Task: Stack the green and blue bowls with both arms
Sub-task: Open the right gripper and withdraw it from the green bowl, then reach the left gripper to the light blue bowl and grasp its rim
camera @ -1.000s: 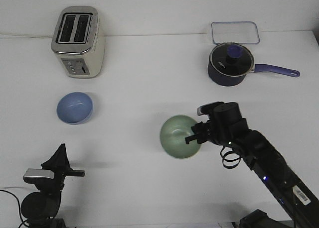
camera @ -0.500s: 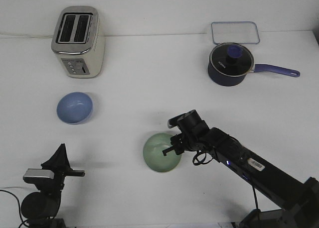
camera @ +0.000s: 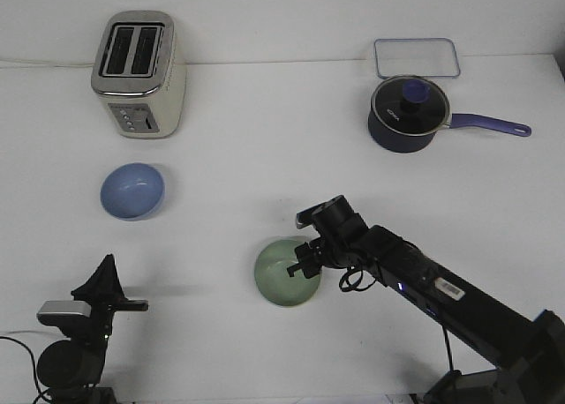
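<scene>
The pale green bowl [camera: 281, 272] sits low near the table's front centre. My right gripper [camera: 301, 261] is opening at the green bowl's right rim, its arm reaching in from the lower right. The light blue bowl [camera: 132, 190] rests on the table at the left, in front of the toaster, well apart from the green bowl. My left gripper [camera: 104, 282] is folded at the front left corner, pointing up, away from both bowls; its jaws look closed.
A silver and cream toaster [camera: 139, 73] stands at the back left. A dark navy saucepan [camera: 409, 115] with a purple handle is at the back right, with a clear rectangular lid [camera: 416, 57] behind it.
My right gripper carried the green bowl left and toward the front, then began to open. The left arm has barely moved. The blue bowl has not moved.
</scene>
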Tool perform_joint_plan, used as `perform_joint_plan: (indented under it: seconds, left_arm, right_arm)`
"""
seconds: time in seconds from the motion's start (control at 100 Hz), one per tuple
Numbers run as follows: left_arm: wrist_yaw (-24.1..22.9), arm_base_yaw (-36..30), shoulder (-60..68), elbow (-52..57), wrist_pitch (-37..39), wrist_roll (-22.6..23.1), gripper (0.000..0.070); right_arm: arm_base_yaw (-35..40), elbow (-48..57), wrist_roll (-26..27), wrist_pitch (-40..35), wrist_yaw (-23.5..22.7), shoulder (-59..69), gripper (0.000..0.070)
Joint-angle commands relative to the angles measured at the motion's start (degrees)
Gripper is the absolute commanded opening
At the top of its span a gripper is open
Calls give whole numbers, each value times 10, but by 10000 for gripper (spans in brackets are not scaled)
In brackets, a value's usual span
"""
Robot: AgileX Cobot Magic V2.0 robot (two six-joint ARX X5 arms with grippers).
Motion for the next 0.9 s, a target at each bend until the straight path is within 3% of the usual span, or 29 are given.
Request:
perform_joint_plan:
  seconds: [0.0,0.19,0.41,0.56,0.65,0.89]
  left_arm:
    - [-3,0,0,-8,6,-72,11]
    - [-3,0,1,19,-8,-156,11]
    - [-16,2,75,111,-131,-202,15]
    - [-43,2,194,200,-161,-198,14]
    - [-50,4,283,258,-167,-171,14]
    - [-40,36,535,421,-216,-124,26]
  right_arm:
    - [-5,12,-15,12,4,-31,255]
    - [-55,16,-50,38,18,-144,255]
    - [-85,-42,-82,110,81,-281,253]
    - [-85,-173,-84,216,108,-393,252]
    - [-85,-244,-78,258,109,-454,252]
    - [-85,-324,-61,246,125,-550,252]
